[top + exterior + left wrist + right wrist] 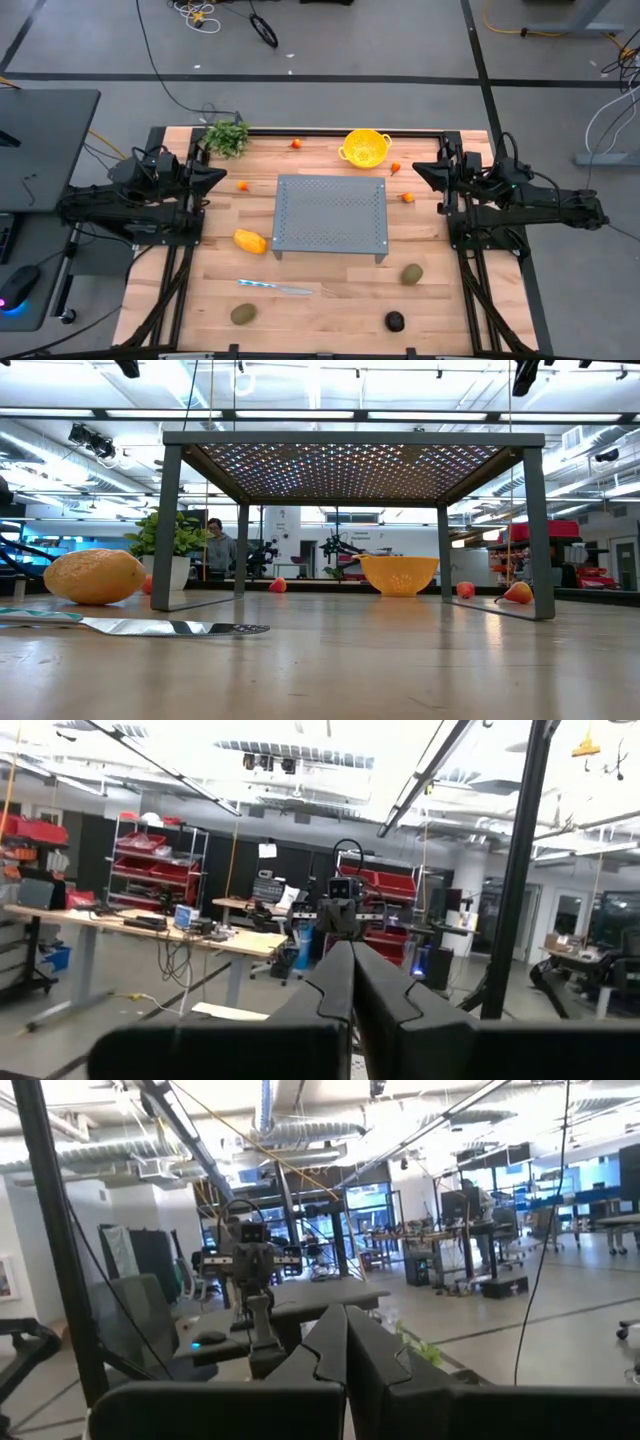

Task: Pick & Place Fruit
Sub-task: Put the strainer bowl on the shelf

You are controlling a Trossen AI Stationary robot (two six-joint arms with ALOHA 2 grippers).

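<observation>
Both arms rest at the wooden surface [330, 290]'s side edges, the left tool [218, 176] and right tool [420, 175] pressed closed, empty. Fruit lies scattered: the yellow-orange oblong fruit [250, 241] beside the grey perforated metal rack [331, 214], two brownish-green ovals [243, 314] [412, 274] and a blackish round fruit [395, 321] nearer the front, tiny orange-red balls [242, 185] near the yellow colander [365, 147].

Wood-plank table [330, 295]; perforated matt metal rack [330, 212]; glossy knife [277, 288].
</observation>
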